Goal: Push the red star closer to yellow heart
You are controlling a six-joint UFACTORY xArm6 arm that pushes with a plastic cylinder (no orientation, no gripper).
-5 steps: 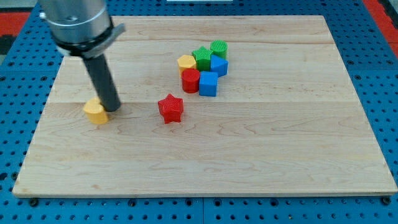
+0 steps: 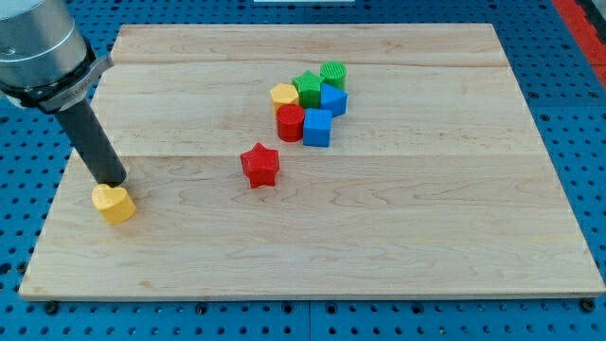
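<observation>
The red star (image 2: pixel 259 165) lies on the wooden board (image 2: pixel 398 218), left of the middle. The yellow heart (image 2: pixel 114 204) lies near the board's left edge, lower than the star and well to its left. My tip (image 2: pixel 111 181) stands just above the yellow heart on its upper edge, touching it or very close. The rod rises up and to the left from there. The tip is far to the left of the red star.
A cluster of blocks sits up and right of the star: a yellow hexagon (image 2: pixel 283 96), a green star (image 2: pixel 306 87), a green cylinder (image 2: pixel 333 74), a red cylinder (image 2: pixel 290 122), a blue cube (image 2: pixel 317 127) and another blue block (image 2: pixel 333 99).
My tip has moved left and down. The yellow heart has slid down and left with it, farther from the red star. The red star and the cluster have not moved.
</observation>
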